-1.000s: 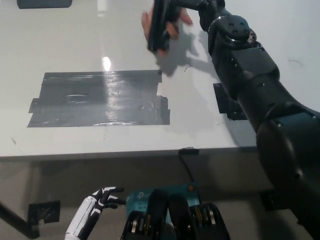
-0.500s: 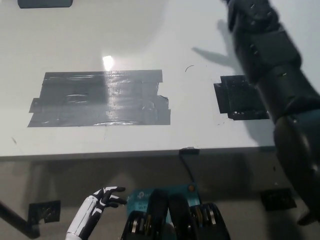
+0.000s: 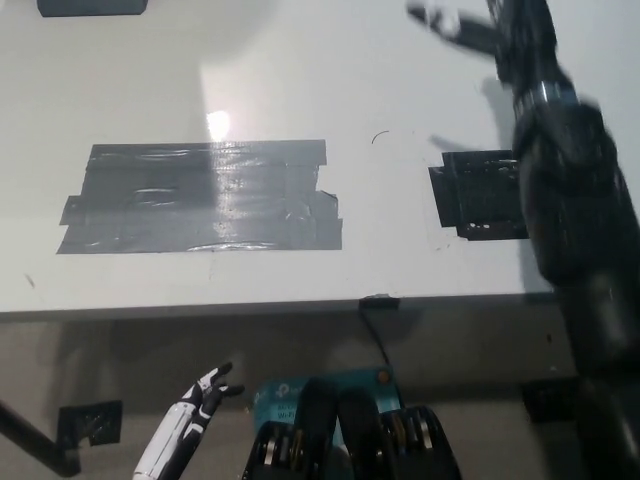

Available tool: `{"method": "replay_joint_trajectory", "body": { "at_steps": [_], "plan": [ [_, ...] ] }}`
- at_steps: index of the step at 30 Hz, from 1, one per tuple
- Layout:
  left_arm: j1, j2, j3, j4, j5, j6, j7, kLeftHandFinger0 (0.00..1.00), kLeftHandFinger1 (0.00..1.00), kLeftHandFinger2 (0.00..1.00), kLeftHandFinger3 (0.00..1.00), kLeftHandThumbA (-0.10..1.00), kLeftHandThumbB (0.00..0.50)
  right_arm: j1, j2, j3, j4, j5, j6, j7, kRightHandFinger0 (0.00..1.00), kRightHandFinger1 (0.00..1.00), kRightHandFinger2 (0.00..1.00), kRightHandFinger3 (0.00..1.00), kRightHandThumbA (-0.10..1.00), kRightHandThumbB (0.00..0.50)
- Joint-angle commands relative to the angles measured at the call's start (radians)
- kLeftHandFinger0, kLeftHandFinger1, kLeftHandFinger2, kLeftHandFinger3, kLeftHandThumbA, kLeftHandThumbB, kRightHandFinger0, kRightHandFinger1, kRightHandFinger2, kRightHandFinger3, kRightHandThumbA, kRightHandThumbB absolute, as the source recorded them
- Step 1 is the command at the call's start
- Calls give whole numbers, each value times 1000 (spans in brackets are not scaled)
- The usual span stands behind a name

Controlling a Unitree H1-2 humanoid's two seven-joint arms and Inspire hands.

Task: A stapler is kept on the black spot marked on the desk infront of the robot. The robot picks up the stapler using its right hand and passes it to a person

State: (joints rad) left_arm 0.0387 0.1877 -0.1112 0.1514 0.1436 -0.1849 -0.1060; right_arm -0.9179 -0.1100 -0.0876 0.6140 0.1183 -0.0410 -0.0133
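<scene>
- Presently, the black spot [image 3: 478, 195] marked on the desk [image 3: 300, 80] is seen bare; no stapler lies on it, nor anywhere else on the visible desk.
- The stapler itself cannot be made out. It is judged either to be carried in the right hand [image 3: 475, 32], or already to be out of view beyond the top edge.
- The right hand is found at the top of the head view, at the end of the black right arm [image 3: 570, 200], which is stretched across the right side of the desk and over part of the black spot.
- That hand is smeared by motion blur, so it cannot be told whether it is closed on anything. A pale blurred shape [image 3: 432, 15] is seen just beside it, and what it is cannot be told either.
- The left hand [image 3: 205, 392] is held below the desk edge at the lower left, with its fingers [image 3: 222, 372] apart and nothing in them.
- A broad patch of grey tape [image 3: 200, 195] is stuck to the left part of the desk, well apart from the black spot.
- No person is shown, so the handover cannot be confirmed as done.
- Should the stapler be in the hand, a drop is the chief risk. A quick swing could loosen the hold, or a release could come before a receiving hand is beneath.
- A fall onto the hard desk could spring the stapler open or send it sliding off the edge.
</scene>
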Motion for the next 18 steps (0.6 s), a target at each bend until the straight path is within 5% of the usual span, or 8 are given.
{"method": "replay_joint_trajectory", "body": {
  "at_steps": [1,9,12,14,18],
  "plan": [
    [71,-19,35,0,-45,-83,32,1000,1000,953,1000,1000,500,572,-143,129,-1269,325,235,137,1000,1000,1000,1000,1000,488],
    [121,-29,58,27,-70,-115,48,1000,1000,1000,1000,1000,500,990,-129,189,-1263,251,9,197,1000,1000,1000,1000,1000,500],
    [153,-48,71,34,-103,-115,49,1000,1000,1000,1000,1000,500,1115,-113,208,-1160,211,-98,229,1000,1000,1000,1000,1000,444],
    [167,-54,75,40,-114,-122,48,1000,1000,1000,1000,1000,500,1163,-98,214,-1108,210,-115,235,1000,1000,1000,1000,1000,495],
    [184,-56,78,50,-114,-132,48,1000,1000,1000,1000,1000,500,1222,-62,223,-1008,185,-137,229,1000,1000,1000,1000,1000,500]
  ]
}}
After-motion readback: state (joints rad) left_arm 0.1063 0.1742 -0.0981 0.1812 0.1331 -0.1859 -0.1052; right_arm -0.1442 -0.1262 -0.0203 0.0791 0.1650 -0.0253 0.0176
